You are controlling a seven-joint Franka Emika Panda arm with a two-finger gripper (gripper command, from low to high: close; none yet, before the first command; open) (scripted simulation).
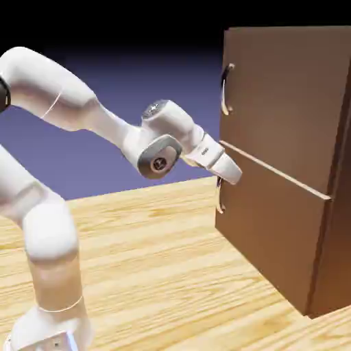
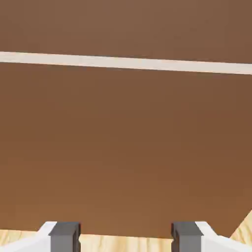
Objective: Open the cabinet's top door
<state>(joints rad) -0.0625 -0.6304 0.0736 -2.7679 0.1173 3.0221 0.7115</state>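
Cabinet [image 1: 284, 164]: ahead of the gripper [image 2: 126, 236], on the exterior view's right.
Top door [image 1: 284, 103]: above the gripper, over the lower door.
Top handle [image 1: 225, 89]: on the top door, higher than the gripper.
Lower door [image 1: 271, 223]: straight ahead of the gripper, filling the middle of the hand view.
Lower handle [image 1: 220, 196]: on the lower door, below the gripper's hand and partly hidden by it; how near the fingers it lies is hard to tell.
Gap [image 1: 274, 170]: between the doors, crossing ahead of the gripper.
Arm [image 1: 110, 127]: behind the gripper, toward the exterior view's left.
Table [image 1: 151, 253]: below the gripper, under the cabinet.
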